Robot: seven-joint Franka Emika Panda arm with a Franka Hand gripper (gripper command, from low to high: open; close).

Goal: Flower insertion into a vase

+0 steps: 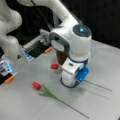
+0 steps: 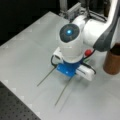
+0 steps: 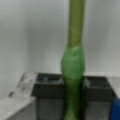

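At wrist view centre, my gripper (image 3: pixel 72 86) is closed on a tulip stem (image 3: pixel 75 30), thin, light, bendy, held near the leaf (image 3: pixel 73 62).

The end effector (image 1: pixel 68 83) is lifting a tulip (image 1: pixel 54 66) off the table before the vase (image 1: pixel 60 57); another tulip (image 1: pixel 37 85) lies apart.

Matt wood-like brown vase (image 2: pixel 113 62) on a smooth grey table (image 2: pixel 25 55)
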